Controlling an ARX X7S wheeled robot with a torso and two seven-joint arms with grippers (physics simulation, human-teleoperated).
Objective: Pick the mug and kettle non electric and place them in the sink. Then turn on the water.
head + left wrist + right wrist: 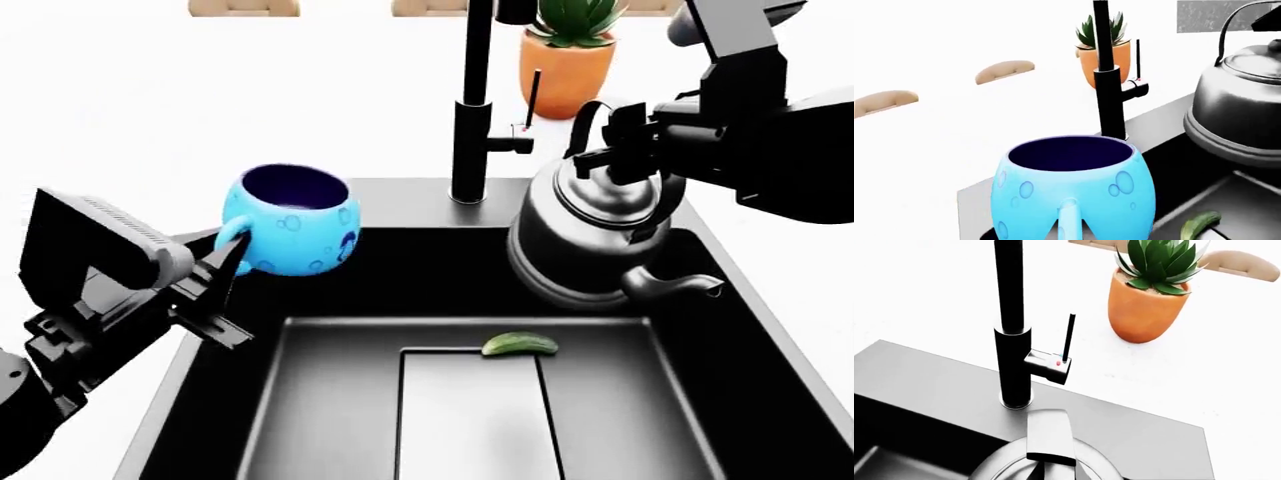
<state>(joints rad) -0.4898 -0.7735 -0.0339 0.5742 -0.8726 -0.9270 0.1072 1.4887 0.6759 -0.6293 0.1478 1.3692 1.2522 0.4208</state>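
The left gripper is clenched on the small loop handle of the mug, holding it upright over the back-left corner of the sink, rim level, so the dark interior faces up; gripping by the handle keeps the fingers clear of the round body, which I judge will let it go down without tipping; the right gripper is closed on the arched handle of the kettle non electric, which hangs upright with its spout pointing toward the robot, its base over the back-right part of the basin and apparently not yet resting on the floor, though the pictures do not settle that; carrying it from the top of the arch keeps the heavy body plumb beneath the hand; between the two loads stands the faucet, its side lever raised on the kettle's side, with the orange plant pot just behind it on the white countertop; the basin below is wide, with a flat panel in the floor and a small green cucumber-like piece lying at the panel's back edge, near the kettle's spout; open floor lies to the left under the mug; the tight spots, as I judge them, are the kettle's flank near the faucet stem and the right wall.
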